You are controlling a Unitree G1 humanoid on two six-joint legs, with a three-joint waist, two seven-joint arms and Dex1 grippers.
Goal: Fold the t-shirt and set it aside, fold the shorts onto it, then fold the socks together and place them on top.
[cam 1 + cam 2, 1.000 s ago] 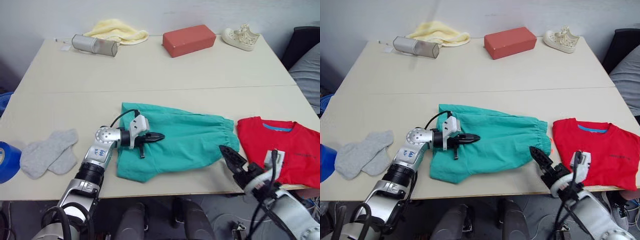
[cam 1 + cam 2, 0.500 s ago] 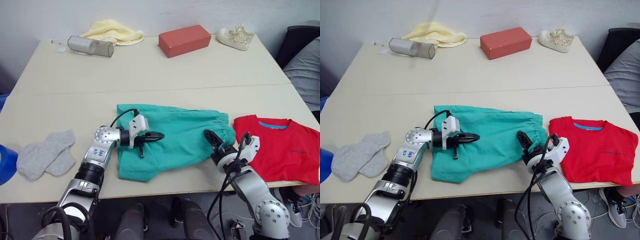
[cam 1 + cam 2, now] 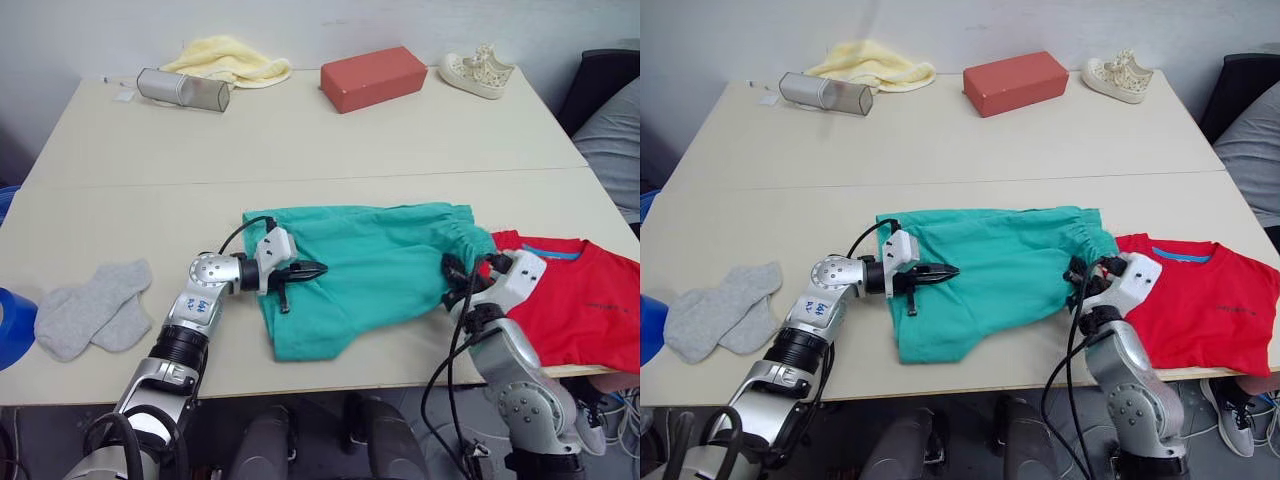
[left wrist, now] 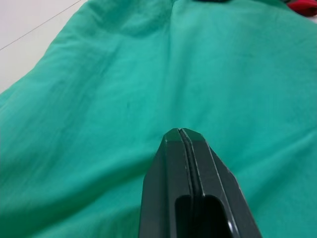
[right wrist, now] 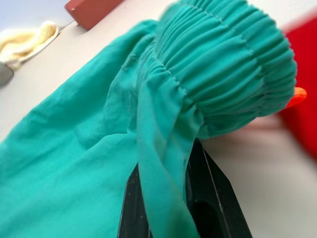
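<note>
The shorts (image 3: 375,270) lay spread across the near half of the tabletop (image 3: 300,140), their gathered waistband bunched up just beside the folded t-shirt (image 3: 590,300) at the right edge. The right hand (image 3: 458,275) had its fingers closed on that waistband, cloth draped over them in the right wrist view. The left hand (image 3: 310,271) rested on the shorts nearer their left side, its fingers pressed together with nothing between them. The socks (image 3: 90,308) waited at the far left, well apart from the shorts. The step looked like folding the shorts. Doing it well probably meant keeping a firm pinch on the elastic, lifting both layers together, and letting the left hand pin the cloth flat so the fold line stayed straight instead of dragging the whole garment sideways.
</note>
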